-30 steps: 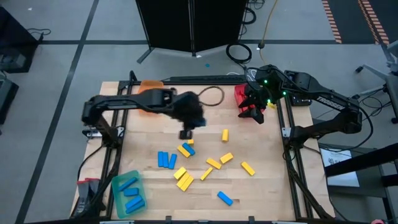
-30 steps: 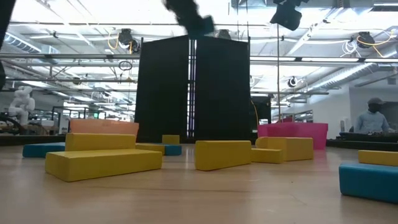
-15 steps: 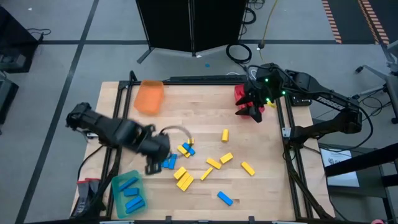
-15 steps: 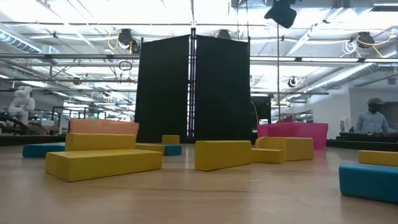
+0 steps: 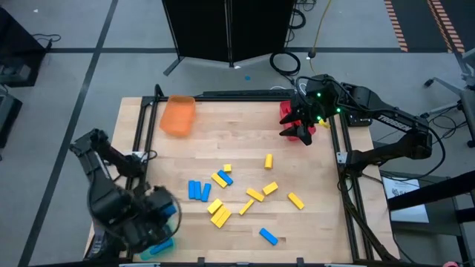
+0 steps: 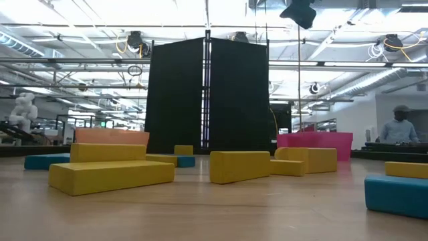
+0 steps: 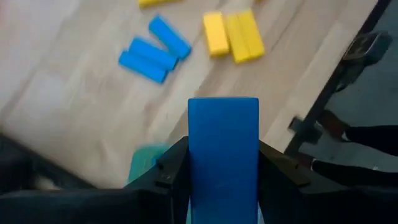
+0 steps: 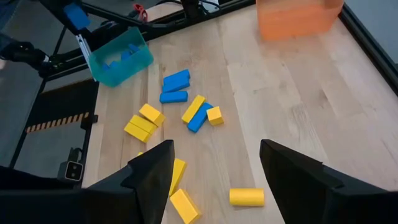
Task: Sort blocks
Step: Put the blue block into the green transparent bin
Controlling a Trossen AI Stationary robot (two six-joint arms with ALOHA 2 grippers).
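Yellow and blue blocks lie scattered on the wooden table, among them a group of three blue ones (image 5: 197,190), a yellow group (image 5: 219,213) and a single blue one (image 5: 268,236). My left gripper (image 5: 152,215) hangs over the teal tray (image 8: 121,56) at the near left corner, shut on a blue block (image 7: 224,149). The tray holds a few blue blocks. My right gripper (image 8: 216,149) stands open and empty above the red tray (image 5: 286,113) at the far right. My left gripper pinches the blue block by its two long sides (image 7: 193,168) between its two fingers (image 7: 171,171). The fingers point steeply down and lie along the block. The block's free end (image 7: 224,109) sticks out past the fingertips. It hangs lifted clear over the table's near left corner.
An orange tray (image 5: 178,115) stands at the far left of the table. A black metal frame (image 5: 345,159) runs along the table's edges. A dark screen (image 6: 207,94) stands behind the far edge, and a person (image 6: 401,124) shows in the room beyond.
My left gripper has swung from the middle of the table toward its near left corner, over the teal tray. It has carried the blue block along and rolled about its own axis. It has passed out of the low view.
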